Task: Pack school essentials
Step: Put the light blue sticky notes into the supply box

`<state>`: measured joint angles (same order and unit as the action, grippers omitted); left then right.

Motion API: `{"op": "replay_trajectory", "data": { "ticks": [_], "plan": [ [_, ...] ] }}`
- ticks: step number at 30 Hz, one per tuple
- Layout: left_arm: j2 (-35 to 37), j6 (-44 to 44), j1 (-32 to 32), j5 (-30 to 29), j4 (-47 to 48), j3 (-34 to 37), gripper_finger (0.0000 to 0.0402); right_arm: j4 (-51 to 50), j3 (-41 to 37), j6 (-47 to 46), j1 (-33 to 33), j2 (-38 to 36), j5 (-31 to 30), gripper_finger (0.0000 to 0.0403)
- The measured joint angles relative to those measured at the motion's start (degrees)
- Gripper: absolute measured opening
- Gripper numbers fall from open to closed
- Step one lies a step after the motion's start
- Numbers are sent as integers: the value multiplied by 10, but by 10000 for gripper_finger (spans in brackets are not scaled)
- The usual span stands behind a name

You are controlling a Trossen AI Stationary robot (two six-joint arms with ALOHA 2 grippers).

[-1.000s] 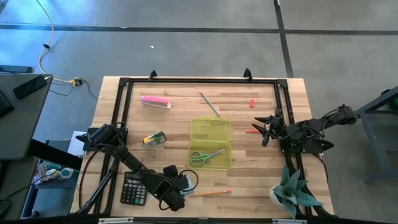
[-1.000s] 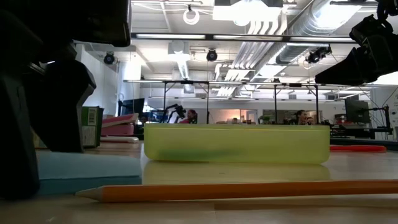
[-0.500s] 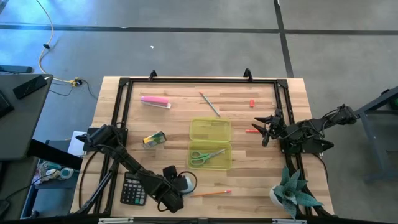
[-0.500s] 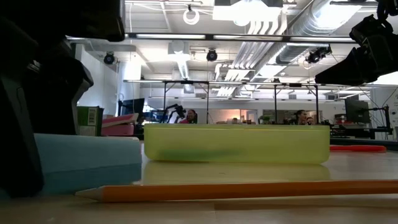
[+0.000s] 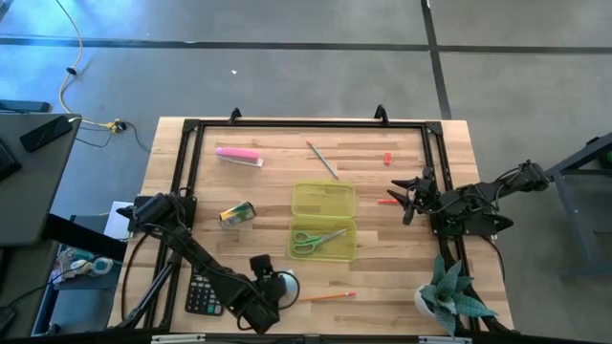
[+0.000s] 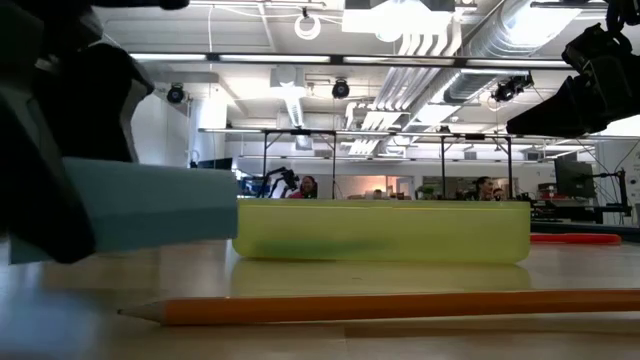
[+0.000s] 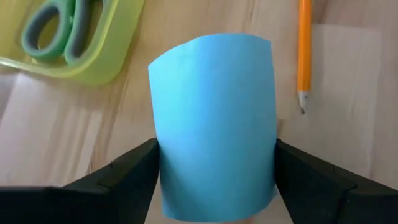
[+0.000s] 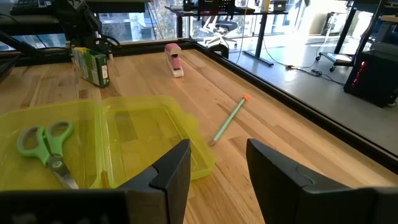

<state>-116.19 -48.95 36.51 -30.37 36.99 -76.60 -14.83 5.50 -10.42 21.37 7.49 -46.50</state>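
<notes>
Left gripper (image 7: 214,163) at the table's near edge, fingers clamped on the light-blue note pad (image 7: 212,121), pad raised off the wood in the low view. Orange pencil (image 5: 325,297) lies just right of it. Yellow-green case (image 5: 323,222) mid-table, green-handled scissors (image 5: 317,239) in its near compartment. Right gripper (image 8: 217,168) waits by the table's right edge, fingers apart, holding nothing

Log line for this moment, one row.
left gripper: shut on blue note pad, lifted | right gripper: open, idle | scissors: in yellow case
</notes>
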Motion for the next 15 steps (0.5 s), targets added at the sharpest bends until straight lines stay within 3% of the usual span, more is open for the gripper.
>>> {"op": "replay_trajectory", "data": {
  "ticks": [9,15],
  "plan": [
    [1,56,-2,-34,30,-46,282,0,0,0,0,0,0,146],
    [3,178,-23,-57,70,-94,282,0,0,0,0,0,0,146]
  ]
}}
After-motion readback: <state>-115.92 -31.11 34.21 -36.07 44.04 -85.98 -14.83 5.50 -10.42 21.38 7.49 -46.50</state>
